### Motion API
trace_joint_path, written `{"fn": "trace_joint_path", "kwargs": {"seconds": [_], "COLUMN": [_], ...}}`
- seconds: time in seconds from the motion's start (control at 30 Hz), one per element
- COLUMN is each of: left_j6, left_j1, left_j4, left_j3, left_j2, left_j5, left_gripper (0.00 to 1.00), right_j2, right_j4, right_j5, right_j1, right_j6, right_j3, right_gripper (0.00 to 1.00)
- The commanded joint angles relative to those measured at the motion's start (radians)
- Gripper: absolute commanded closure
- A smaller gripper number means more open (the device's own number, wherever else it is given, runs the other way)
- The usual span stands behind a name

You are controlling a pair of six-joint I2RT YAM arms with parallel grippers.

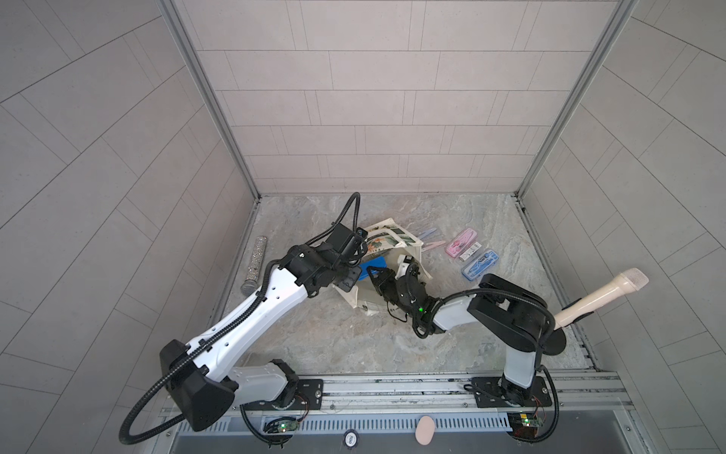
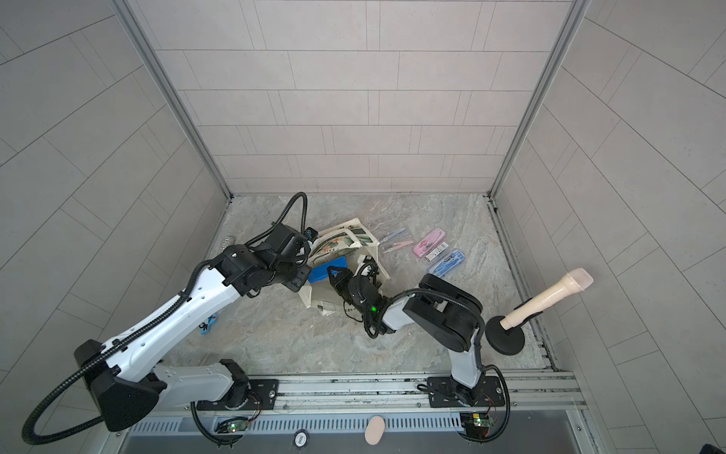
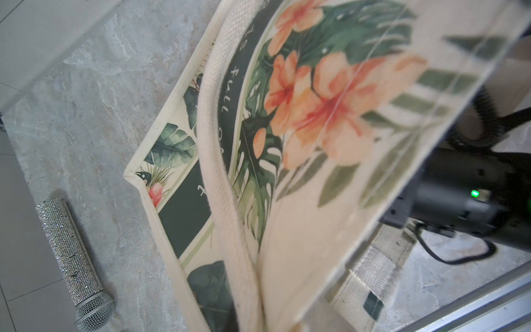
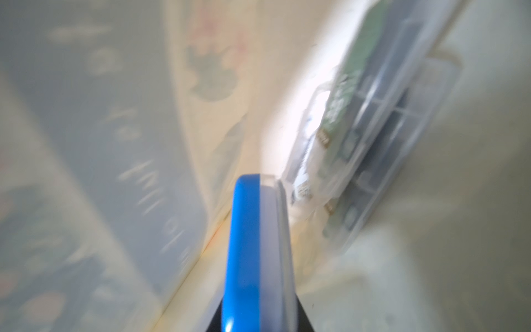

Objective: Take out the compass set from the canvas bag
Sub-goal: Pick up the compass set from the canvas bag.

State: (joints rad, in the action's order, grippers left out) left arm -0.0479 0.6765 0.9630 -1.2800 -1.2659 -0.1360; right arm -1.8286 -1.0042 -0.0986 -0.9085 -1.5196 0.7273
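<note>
The canvas bag point(image 1: 387, 238) lies open on the marble surface point(image 1: 314, 334). The left end effector point(image 1: 353, 277), pressed together, pinches the bag's upper edge and holds it raised. The right end effector point(image 1: 374, 272) pinches a blue compass-set case point(image 1: 379, 261) in the bag's mouth, beside a clear case point(image 4: 373, 129) deeper inside.

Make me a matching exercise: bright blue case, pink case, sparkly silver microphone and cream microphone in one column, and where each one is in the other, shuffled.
Things:
1. bright blue case
2. pink case
3. sparkly silver microphone
4. cream microphone

Places:
A. lying by the wall on the left arm's side
B. standing tilted on a black round base
C. in the right gripper at the mouth of the canvas bag
D. flat on the table beside a pale blue case

Pairs: 1-C, 2-D, 3-A, 4-B
</note>
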Motion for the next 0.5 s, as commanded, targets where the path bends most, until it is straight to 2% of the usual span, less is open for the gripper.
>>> {"fn": "trace_joint_path", "kwargs": {"seconds": [0.0, 0.17, 0.3, 0.37, 0.47], "left_j6": [-0.021, -0.018, -0.016, -0.019, -0.021], "left_j1": [-0.006, -0.006, -0.011, -0.011, -0.011], "left_j4": [0.046, 0.041, 0.042, 0.042, 0.036], "left_j3": [-0.030, -0.042, -0.051, -0.055, -0.055], "left_j2": [-0.012, 0.003, 0.002, -0.006, -0.013], "left_j5": [-0.060, -0.053, -0.056, -0.046, -0.049], "left_gripper": [1.00, 1.00, 1.00, 1.00, 1.00], "right_j2": [0.137, 0.399, 0.586, 0.662, 0.773], "right_j4": [0.230, 0.571, 0.827, 1.021, 1.192], "right_j5": [0.041, -0.050, -0.155, -0.195, -0.269], "right_j1": [-0.021, -0.053, -0.048, -0.040, -0.037], "right_j6": [0.135, 0.339, 0.417, 0.479, 0.556], "right_j3": [0.004, 0.031, 0.048, 0.106, 0.152], "right_gripper": [0.77, 0.78, 0.78, 0.78, 0.78]}}
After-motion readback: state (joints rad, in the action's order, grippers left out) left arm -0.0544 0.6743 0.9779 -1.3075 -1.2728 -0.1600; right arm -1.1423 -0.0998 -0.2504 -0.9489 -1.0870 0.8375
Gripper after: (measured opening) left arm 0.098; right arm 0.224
